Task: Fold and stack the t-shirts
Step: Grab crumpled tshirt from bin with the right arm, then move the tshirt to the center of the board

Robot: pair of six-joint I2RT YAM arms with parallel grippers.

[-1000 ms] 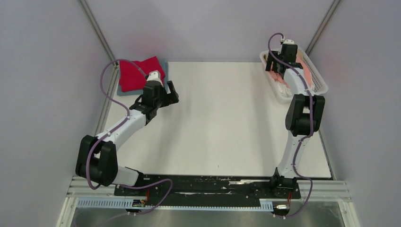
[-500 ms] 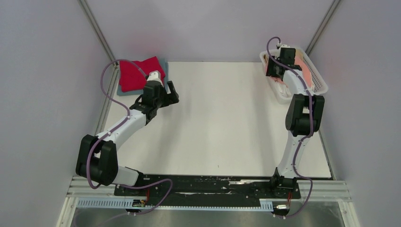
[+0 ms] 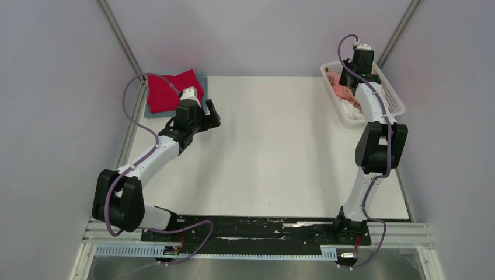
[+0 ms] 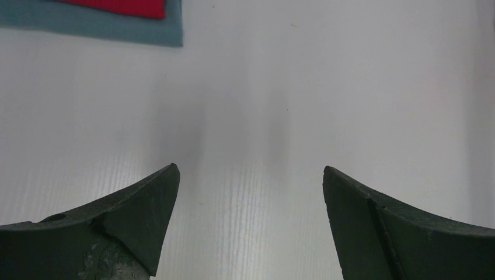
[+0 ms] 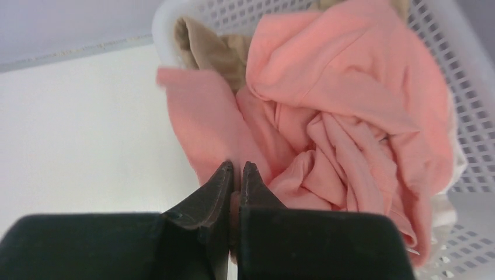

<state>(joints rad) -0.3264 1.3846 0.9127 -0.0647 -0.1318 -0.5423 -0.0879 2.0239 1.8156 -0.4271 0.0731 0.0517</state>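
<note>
Right gripper [image 5: 237,167] has its fingers pinched together on a fold of the pink shirt [image 5: 350,105], which lies bunched in the white basket [image 5: 467,76] at the table's [image 3: 274,146] far right corner, a tan shirt [image 5: 204,44] underneath. Left gripper [image 4: 250,169] hovers with jaws spread wide, holding nothing, above bare table just beside the stack at the far left. In that stack, the red shirt [image 3: 169,90] lies folded on the grey-blue shirt [image 4: 87,29].
</note>
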